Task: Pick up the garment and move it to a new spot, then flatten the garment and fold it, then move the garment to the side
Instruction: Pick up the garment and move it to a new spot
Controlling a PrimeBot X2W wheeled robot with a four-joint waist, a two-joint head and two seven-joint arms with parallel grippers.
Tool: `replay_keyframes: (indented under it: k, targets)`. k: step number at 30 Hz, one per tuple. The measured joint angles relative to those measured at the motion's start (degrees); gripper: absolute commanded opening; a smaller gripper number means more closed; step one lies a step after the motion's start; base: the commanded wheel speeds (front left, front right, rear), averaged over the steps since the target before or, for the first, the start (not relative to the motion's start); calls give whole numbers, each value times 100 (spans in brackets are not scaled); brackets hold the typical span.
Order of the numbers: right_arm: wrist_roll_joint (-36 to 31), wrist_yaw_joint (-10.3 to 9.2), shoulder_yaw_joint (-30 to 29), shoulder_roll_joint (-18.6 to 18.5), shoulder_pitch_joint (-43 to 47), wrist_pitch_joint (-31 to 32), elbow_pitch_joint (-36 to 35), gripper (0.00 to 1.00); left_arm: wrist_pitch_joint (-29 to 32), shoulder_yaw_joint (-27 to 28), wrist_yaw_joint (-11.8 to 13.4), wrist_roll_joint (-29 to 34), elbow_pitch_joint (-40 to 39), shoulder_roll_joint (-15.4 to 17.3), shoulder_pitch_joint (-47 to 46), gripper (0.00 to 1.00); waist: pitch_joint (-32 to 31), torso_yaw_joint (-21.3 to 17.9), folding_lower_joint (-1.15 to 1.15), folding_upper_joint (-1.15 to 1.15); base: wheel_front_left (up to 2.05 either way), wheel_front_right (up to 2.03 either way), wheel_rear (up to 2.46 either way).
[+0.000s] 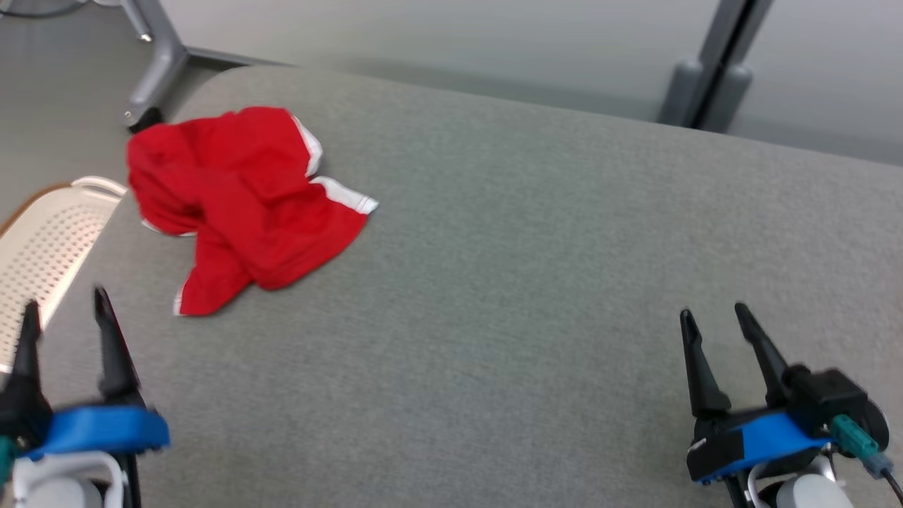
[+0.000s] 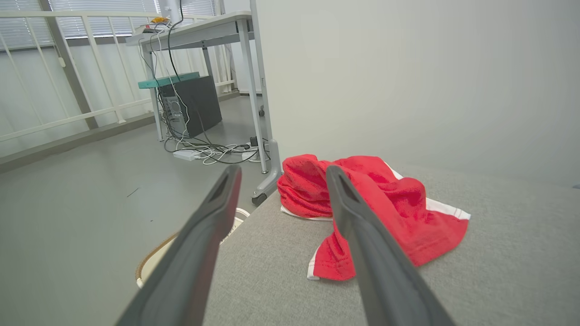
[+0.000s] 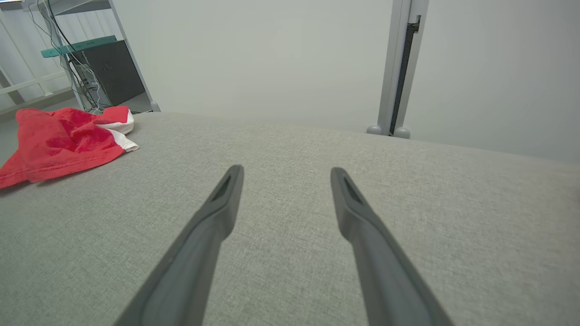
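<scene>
Surface: broad grey fabric-covered counter.
Garment: crumpled red cloth garment with white trim, lying at the counter's far left, close to the edge.
Left hand: released, empty, near left, short of the garment.
Right hand: released, empty, near right, well apart from it.
Beside: white perforated plastic basket, off the counter's left edge.

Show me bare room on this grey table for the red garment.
The grey fabric tabletop is bare across its middle and right, from the crumpled red garment with white trim to the open right gripper. Crowded only at the far left, where the garment lies beyond the left gripper.
</scene>
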Motion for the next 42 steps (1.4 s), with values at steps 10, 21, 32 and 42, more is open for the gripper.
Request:
replay_keyframes:
  k: [10, 21, 32, 42]
  targets:
    - [-236, 0, -142, -109, -402, 218, -678, 100, 156, 286, -154, -141, 547, 865, -2018, 100, 978, -928, 1, 0, 0, 0, 0]
    - [-294, 0, -432, -176, -566, 316, -1281, 100, 560, 454, -481, -381, 2091, 1729, -3714, 100, 2054, -1587, 1, 0, 0, 0, 0]
    - [-307, 0, -550, -266, -675, 344, -1449, 100, 2284, -81, -878, -910, 3921, 1858, -4281, 100, 2326, -1594, 0, 0, 0, 0, 0]
    - [-336, 0, -469, -281, -750, 430, -1486, 100, 3717, -854, -882, -1807, 4058, 1962, -4529, 0, 2322, -1499, -1, -2, 0, 0, 0]
